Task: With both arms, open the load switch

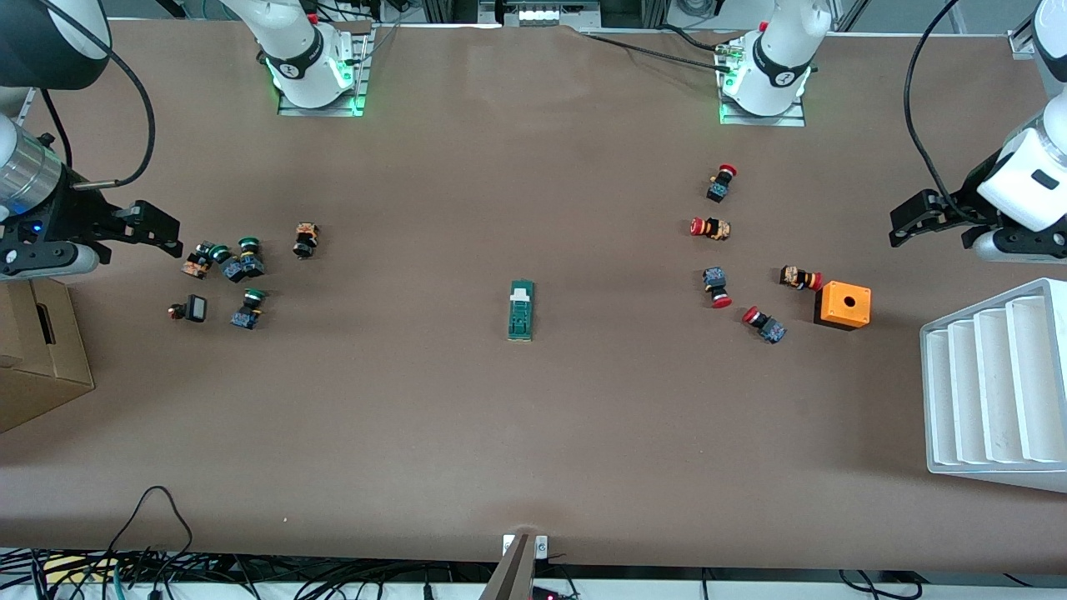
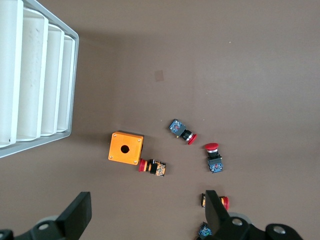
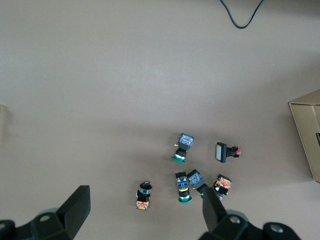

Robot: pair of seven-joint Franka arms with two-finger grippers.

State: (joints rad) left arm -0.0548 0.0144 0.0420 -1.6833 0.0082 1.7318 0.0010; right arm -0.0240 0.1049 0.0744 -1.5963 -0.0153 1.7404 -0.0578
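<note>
Here the load switch (image 1: 521, 310) lies mid-table, well apart from both end effectors.

Table's covered in a matt brown sheet (image 1: 517, 433) that looks smooth. The small dark-green plastic load switch (image 1: 521, 310) and the orange plastic box (image 1: 843, 305) look matt too; the white ribbed plastic tray (image 1: 992, 392) has a slight sheen, and the corrugated cardboard box (image 1: 37, 354) is plain, dull brown.

The load switch (image 1: 521, 310) lies mid-table between two push-button clusters (image 1: 227, 271).
</note>
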